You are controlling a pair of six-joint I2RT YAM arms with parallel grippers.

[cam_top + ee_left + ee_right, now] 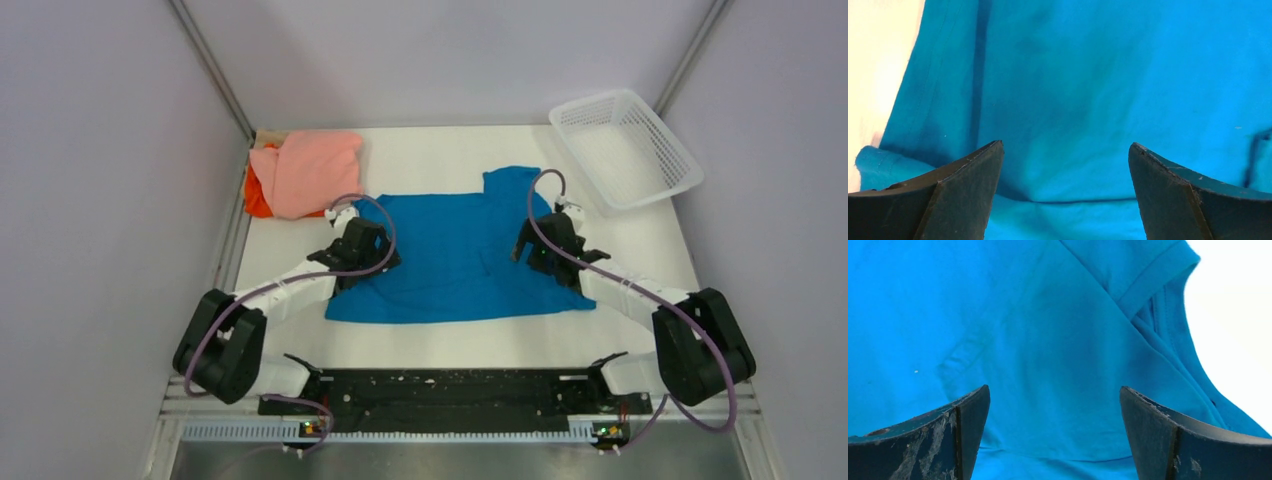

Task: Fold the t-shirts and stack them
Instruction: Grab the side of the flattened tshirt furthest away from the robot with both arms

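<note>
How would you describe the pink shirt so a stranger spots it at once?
Look to the far left corner of the white table. The salmon-pink t-shirt lies folded there, on top of an orange t-shirt. Unlike the bright blue t-shirt spread flat mid-table, it is folded and pale pink.

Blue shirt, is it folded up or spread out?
Spread out. The blue shirt lies flat and wide on the table, one sleeve sticking out at the far side.
</note>
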